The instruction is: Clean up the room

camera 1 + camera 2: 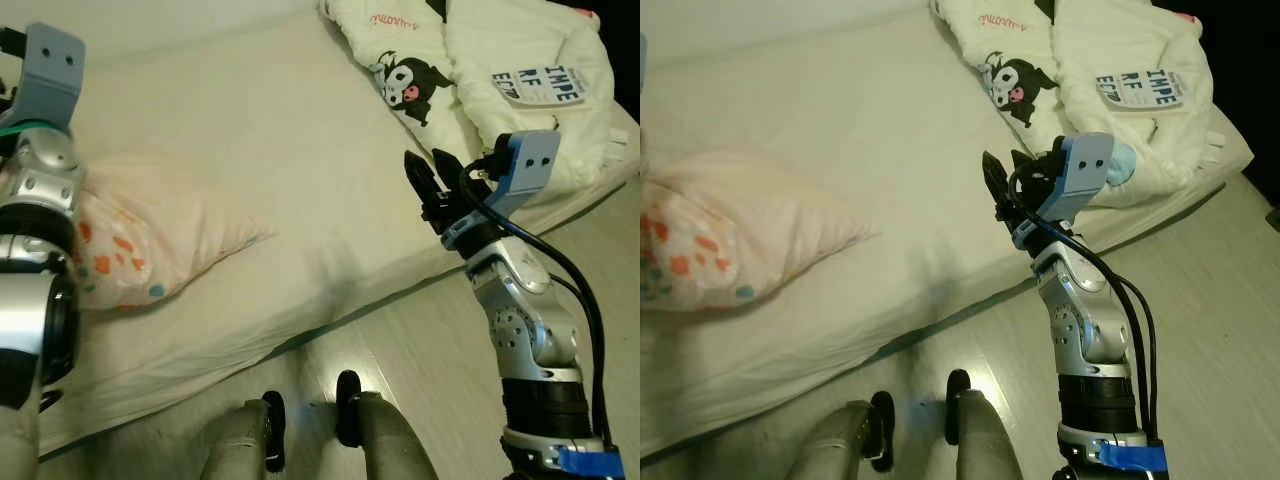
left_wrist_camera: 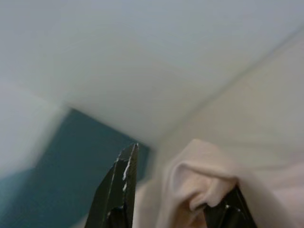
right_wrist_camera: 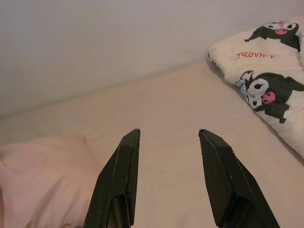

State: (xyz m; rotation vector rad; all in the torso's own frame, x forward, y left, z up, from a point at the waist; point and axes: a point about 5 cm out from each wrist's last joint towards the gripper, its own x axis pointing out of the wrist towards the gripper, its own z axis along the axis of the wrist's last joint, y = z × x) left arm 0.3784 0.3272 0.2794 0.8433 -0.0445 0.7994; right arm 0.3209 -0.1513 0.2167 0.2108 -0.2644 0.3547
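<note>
Silver jointed right arm (image 1: 530, 330), blue wrist bracket, black cables, black-fingered end effector (image 1: 432, 178).

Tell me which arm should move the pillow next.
Left, probably. The left gripper already has a fold of the pink pillow between its fingers, while the right gripper hovers open over the bare mattress, apart from the pillow.

Pillow (image 1: 150, 240) left on bed (image 1: 260, 130), quilt (image 1: 500, 70) far right.

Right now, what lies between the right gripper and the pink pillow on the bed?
Only bare cream sheet lies between the right gripper and the pillow, as the left eye view shows.
</note>
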